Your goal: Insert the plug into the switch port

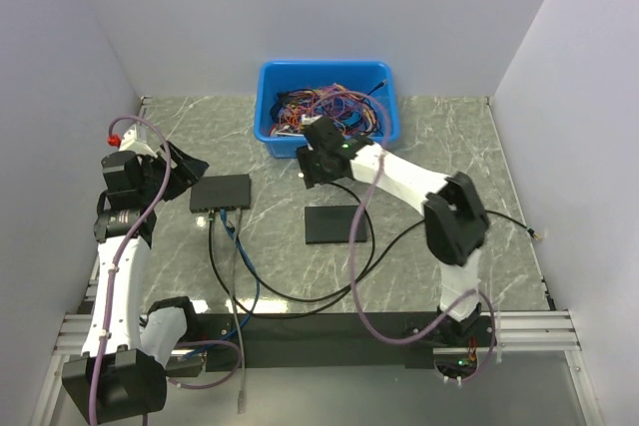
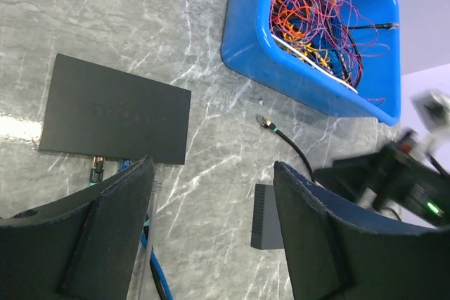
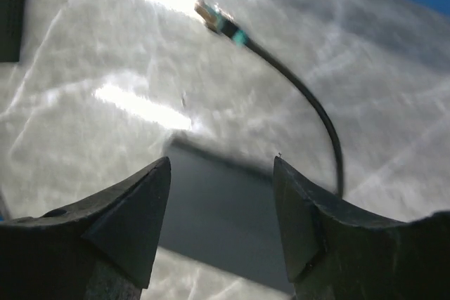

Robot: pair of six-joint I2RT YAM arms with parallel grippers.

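Plug (image 2: 264, 121) lies between blue bin (image 2: 281, 68) and black slab (image 2: 267, 228)

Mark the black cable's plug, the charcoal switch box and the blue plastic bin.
Black cable's plug (image 3: 208, 11): right wrist, tip.
Charcoal switch box (image 2: 116, 109): left wrist, top face.
Blue plastic bin (image 2: 253, 47): left wrist, outer wall.

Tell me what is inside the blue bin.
A tangle of red, orange and purple wires fills the bin. The wires cover its floor, so anything beneath them cannot be seen.
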